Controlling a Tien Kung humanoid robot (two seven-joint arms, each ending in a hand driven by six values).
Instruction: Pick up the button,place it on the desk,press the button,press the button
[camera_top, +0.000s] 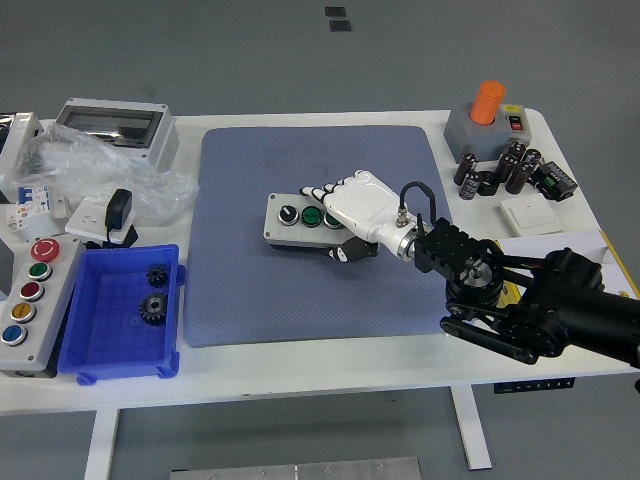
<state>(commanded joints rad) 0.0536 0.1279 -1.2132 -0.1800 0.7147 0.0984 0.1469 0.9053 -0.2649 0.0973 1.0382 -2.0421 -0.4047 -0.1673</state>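
A grey button box with a black knob and green buttons on top lies flat on the blue mat near its middle. My right hand, white with black fingertips, is shut on the box's right end, fingers over the top and thumb at the front side. The right part of the box is hidden under the hand. The black right arm comes in from the lower right. My left arm is out of view.
A blue bin with two gears sits at the front left beside a grey panel of coloured buttons. An enclosure and plastic bag lie at the back left. An orange-topped box, capacitors and a white plate stand at the right.
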